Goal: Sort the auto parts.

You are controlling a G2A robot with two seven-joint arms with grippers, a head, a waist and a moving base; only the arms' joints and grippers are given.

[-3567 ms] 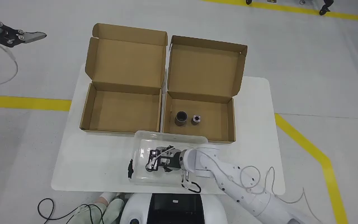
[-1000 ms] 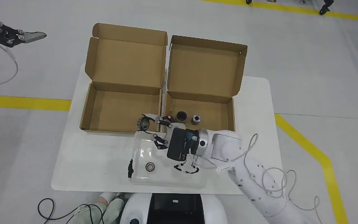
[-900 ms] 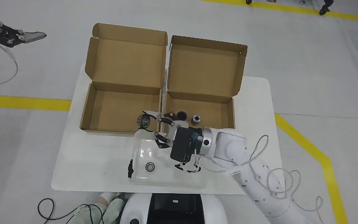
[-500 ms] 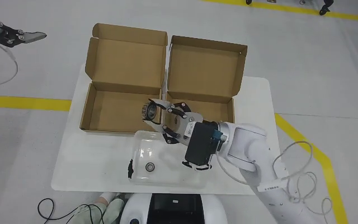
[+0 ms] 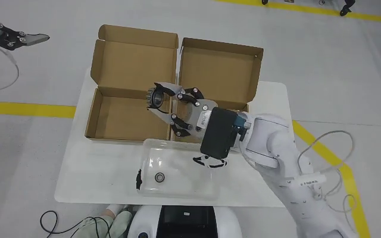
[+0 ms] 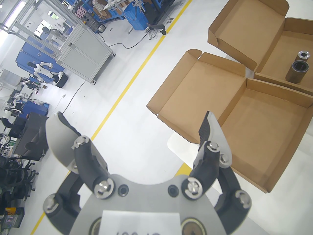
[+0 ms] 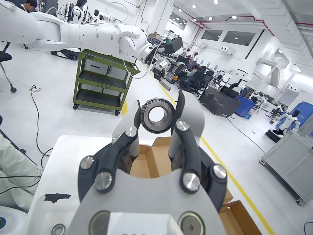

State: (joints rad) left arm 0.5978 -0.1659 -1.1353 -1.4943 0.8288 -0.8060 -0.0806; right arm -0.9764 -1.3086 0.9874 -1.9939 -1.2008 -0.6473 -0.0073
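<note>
placing the bearing into a box looks like the step in hand. far on the left, the left hand (image 6: 134,125) hangs out beyond the bench (image 5: 271,131) with its fingers spread wide and nothing between them. it is well apart from the work and need not join in. next comes the left box (image 5: 119,119), lid folded back, its floor bare. the bearing (image 7: 157,119) is up in the air, clamped by its outer ring between the fingers of the right hand (image 5: 164,100). from above it appears over the back right part of that box, near the wall beside its neighbour. in front, the clear tray (image 5: 184,181) has one small ring (image 5: 159,177) in it. the right box (image 5: 229,119) holds a dark sleeve (image 6: 297,72) and a small silver bush (image 6: 303,54), so the bearing, a different sort of part, probably belongs in the left one. to do it well, bring the hand a little further over the bare floor, away from the dividing walls and the raised lid. come down low before letting go so the heavy ring does not drop and roll, then part the fingers fully and lift straight up.
</note>
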